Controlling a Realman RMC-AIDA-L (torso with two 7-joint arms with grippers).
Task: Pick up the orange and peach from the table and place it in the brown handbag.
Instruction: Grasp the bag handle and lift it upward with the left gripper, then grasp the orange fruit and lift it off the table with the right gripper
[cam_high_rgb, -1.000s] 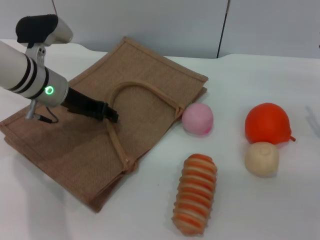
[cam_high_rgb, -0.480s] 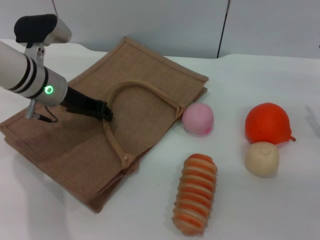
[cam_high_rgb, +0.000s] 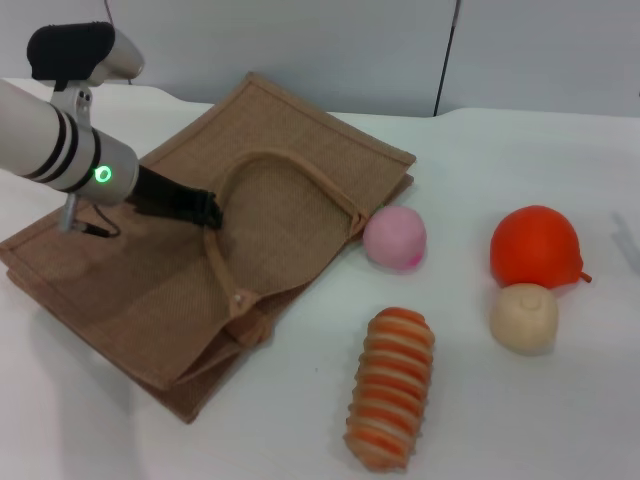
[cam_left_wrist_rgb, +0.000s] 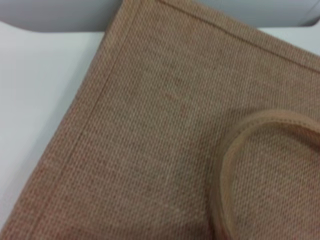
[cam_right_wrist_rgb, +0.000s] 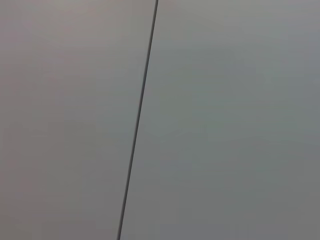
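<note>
The left hand (cam_high_rgb: 207, 209) is clamped on the strap of the brown handbag (cam_high_rgb: 290, 170), lying flat on the counter (cam_high_rgb: 480, 420). The strap should be lifted until the mouth gapes; the peach (cam_high_rgb: 394, 238) and the orange (cam_high_rgb: 535, 246) wait nearby.

White table (cam_high_rgb: 520, 420), grey wall (cam_high_rgb: 300, 40).

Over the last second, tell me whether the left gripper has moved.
Yes. The left gripper, at the handle of the brown handbag, has pulled away from the peach, toward the robot's left and slightly farther away, lifting the bag's upper layer near its opening.
</note>
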